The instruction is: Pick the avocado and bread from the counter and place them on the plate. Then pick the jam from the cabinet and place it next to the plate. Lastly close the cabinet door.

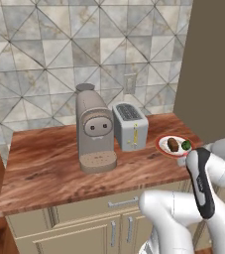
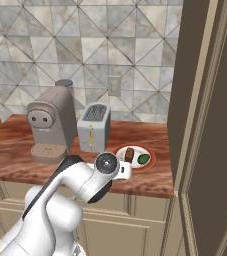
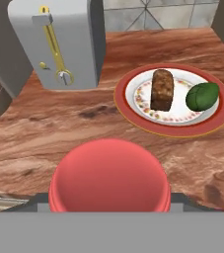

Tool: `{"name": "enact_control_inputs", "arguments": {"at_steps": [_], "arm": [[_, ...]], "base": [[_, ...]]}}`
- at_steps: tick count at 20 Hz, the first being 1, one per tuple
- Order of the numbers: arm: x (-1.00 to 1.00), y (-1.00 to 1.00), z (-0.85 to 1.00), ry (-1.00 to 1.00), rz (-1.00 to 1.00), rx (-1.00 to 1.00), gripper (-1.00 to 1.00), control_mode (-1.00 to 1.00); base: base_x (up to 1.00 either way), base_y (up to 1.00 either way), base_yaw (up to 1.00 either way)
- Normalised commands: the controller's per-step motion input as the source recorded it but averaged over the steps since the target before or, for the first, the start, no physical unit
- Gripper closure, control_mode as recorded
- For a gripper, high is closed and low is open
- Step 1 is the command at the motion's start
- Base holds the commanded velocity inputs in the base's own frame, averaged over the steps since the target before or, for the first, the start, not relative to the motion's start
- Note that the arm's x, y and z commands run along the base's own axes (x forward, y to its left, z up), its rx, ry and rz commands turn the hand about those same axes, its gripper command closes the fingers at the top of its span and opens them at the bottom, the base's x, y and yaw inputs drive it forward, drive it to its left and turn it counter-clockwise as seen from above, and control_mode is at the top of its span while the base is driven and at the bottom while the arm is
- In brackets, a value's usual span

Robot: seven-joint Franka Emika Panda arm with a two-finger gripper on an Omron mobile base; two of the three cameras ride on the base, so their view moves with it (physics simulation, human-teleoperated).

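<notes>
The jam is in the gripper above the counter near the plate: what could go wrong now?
1. The jam hangs close to the plate; lowered carelessly, it may land on the rim, not the counter.
2. A bump could shift the bread or avocado.
3. The toaster stands near, so a swing may hit it.

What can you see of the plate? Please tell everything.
The plate is round, white in the middle with small speckles, with a wide orange-red rim. It lies flat on the wooden counter, right of the toaster, near the cabinet. The bread and the avocado lie on it, side by side, apart.
</notes>
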Motion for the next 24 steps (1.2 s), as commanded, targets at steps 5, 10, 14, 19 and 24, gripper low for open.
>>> {"name": "enact_control_inputs", "arguments": {"at_steps": [5,10,14,19,24], "arm": [[0.22,-0.21,-0.07,0.0,0.09,0.0,1.0,-1.0],[0.2,-0.12,-0.06,0.0,0.07,0.0,1.0,-1.0],[0.13,-0.16,-0.03,0.0,0.07,0.0,1.0,-1.0],[0.04,-0.12,-0.06,0.0,0.06,0.0,1.0,-1.0],[0.0,-0.02,-0.13,-0.03,0.05,0.0,1.0,-1.0]], "base": [[0.0,0.0,0.0],[0.0,0.0,0.0],[0.0,0.0,0.0],[0.0,0.0,0.0],[0.0,0.0,0.0]]}}
